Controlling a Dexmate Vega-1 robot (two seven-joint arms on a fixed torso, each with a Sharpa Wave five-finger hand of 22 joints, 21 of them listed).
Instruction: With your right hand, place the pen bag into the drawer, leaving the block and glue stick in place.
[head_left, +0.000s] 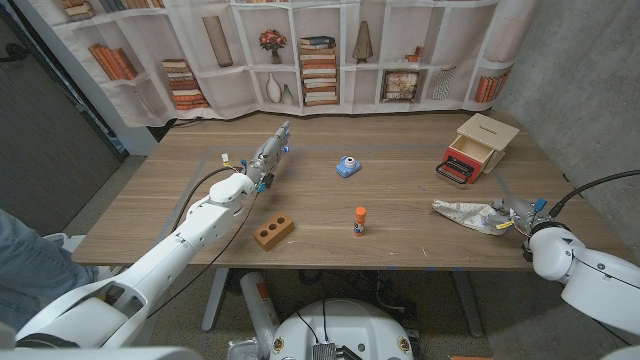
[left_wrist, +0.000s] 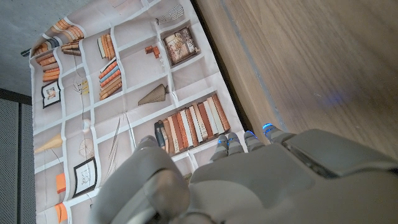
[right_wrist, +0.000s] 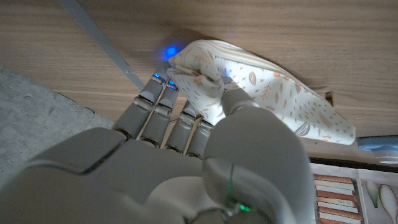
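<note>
From the head view, no brand, label or writing could be read on anything. The count on the wooden table (head_left: 400, 215): one pen bag (head_left: 466, 213), one brick-coloured block (head_left: 273, 231) with three holes, one orange-capped glue stick (head_left: 359, 221), one small blue object (head_left: 347, 166), and one wooden drawer box (head_left: 477, 146) with its red drawer pulled open. Taking the drawer box as the landmark, the pen bag lay on the tabletop nearer the robot than the box and apart from it, not in the drawer. The glue stick stood upright well to the box's left and nearer the robot, the block further left again, the blue object level with the box towards the table's middle. The right hand (head_left: 515, 220) sat at the pen bag's right end, touching it. The left hand (head_left: 268, 155) reached out far left of the box, fingers straight and pressed together, holding nothing.

Over to the left wrist view: the left hand (left_wrist: 261, 180) showed its fingers (left_wrist: 249, 140) side by side, close together, lit blue at the tips, above bare tabletop, a bookshelf-print curtain (left_wrist: 124, 106) beyond.

Right wrist view: the right hand (right_wrist: 186, 162) had the pen bag (right_wrist: 273, 99), pale fabric with a leaf print and no lettering, pinched at its bunched end between thumb and fingers (right_wrist: 158, 102), the bag resting on the wood.
</note>
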